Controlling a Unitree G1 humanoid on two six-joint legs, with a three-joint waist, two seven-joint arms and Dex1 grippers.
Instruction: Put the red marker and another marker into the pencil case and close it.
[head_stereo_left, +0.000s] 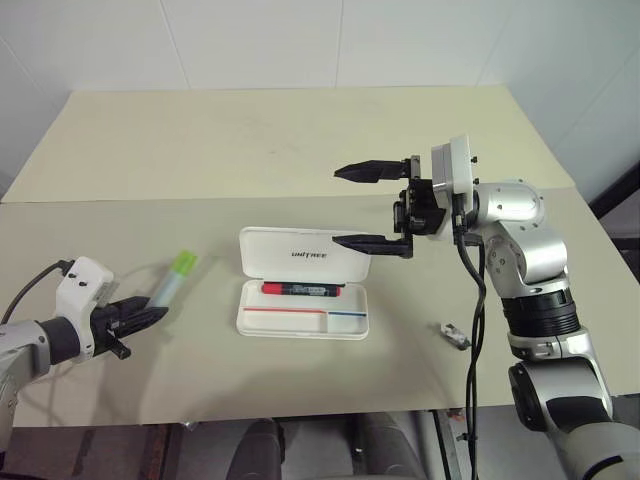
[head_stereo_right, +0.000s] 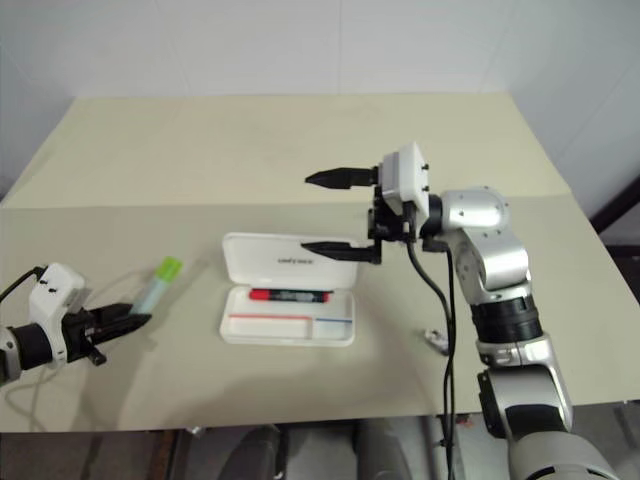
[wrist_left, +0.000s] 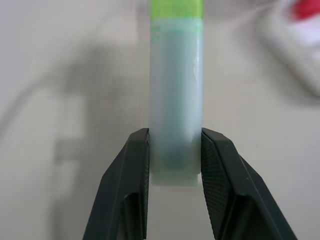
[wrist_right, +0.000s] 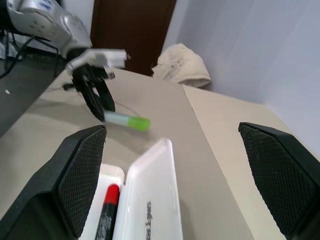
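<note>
Surface: we are looking down on a beige table (head_stereo_left: 300, 140) that is filling most of the head views, with a white wall running behind it along the top of the frame.

Pencil case: the pencil case (head_stereo_left: 300, 282) is lying open at the centre of the frame, its lid standing back toward the wall with the dark lettering facing us, its tray showing a red and a blue stripe.

Red marker: the red marker (head_stereo_left: 303, 290) is lying flat in the tray, along its far edge just below the lid, red end pointing to the left of the frame.

Green marker: the light-green marker (head_stereo_left: 172, 277) is sitting at the left of the frame, well apart from the case, green cap pointing up and to the right; whether it is clearing the table we are not able to tell.

Left gripper: our left gripper (head_stereo_left: 150, 315) is sitting at the lower left of the frame and is clamping the pale rear end of the green marker; in the left wrist view both fingers (wrist_left: 131, 165) are pressing against its sides.

Right gripper: our right gripper (head_stereo_left: 358, 206) is hanging above the lid, right of centre, pointing toward the left of the frame with its two fingers spread wide and nothing between them.

Other item: a small grey clip-like piece (head_stereo_left: 455, 334) is lying on the table at the lower right, apart from the case.
</note>
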